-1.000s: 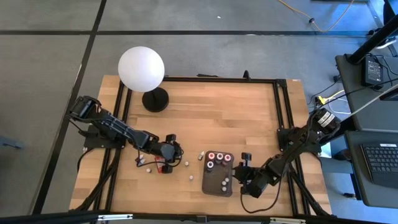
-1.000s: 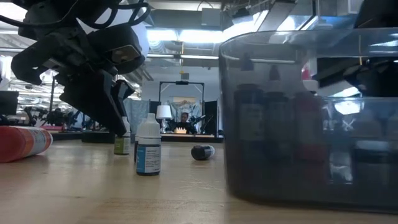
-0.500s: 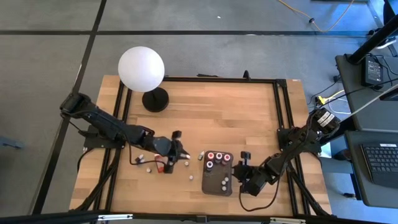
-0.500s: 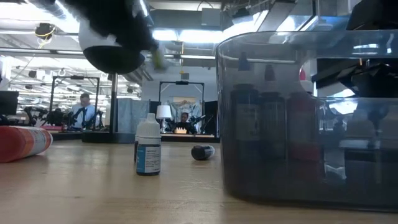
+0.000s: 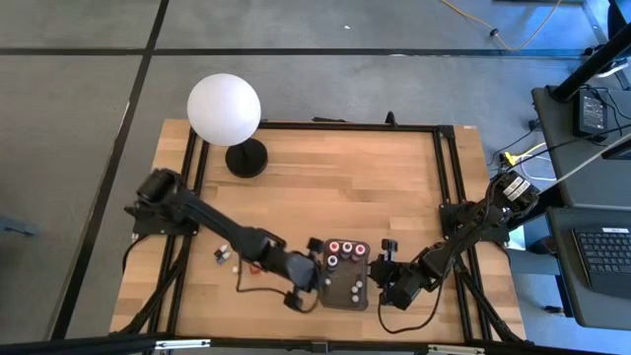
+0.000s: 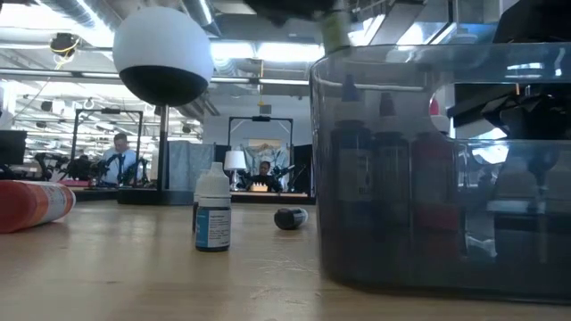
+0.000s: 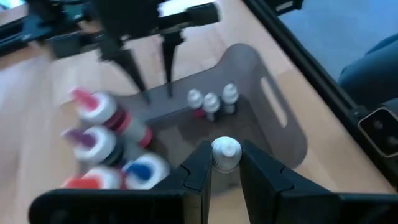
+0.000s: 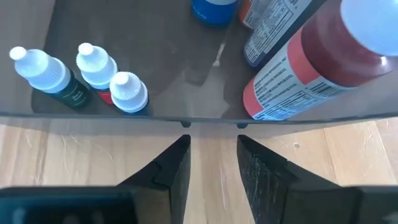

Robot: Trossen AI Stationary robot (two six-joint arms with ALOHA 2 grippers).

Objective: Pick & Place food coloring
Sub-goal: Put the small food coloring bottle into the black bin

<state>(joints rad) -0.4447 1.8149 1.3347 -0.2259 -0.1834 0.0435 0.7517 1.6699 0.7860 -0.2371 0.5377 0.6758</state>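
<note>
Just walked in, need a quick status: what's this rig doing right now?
The left tool is shut on a small white-capped dropper bottle, carrying it over the dark grey tray, which already holds several food coloring bottles. The right tool waits beside the tray's outer wall, holding nothing. A few bottles are still out on the table.

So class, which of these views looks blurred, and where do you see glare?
Left wrist view: the big bottles smear with motion blur, while the small bottle in the left hand stays sharp. Low view: the tray wall reflects ceiling lights.
</note>
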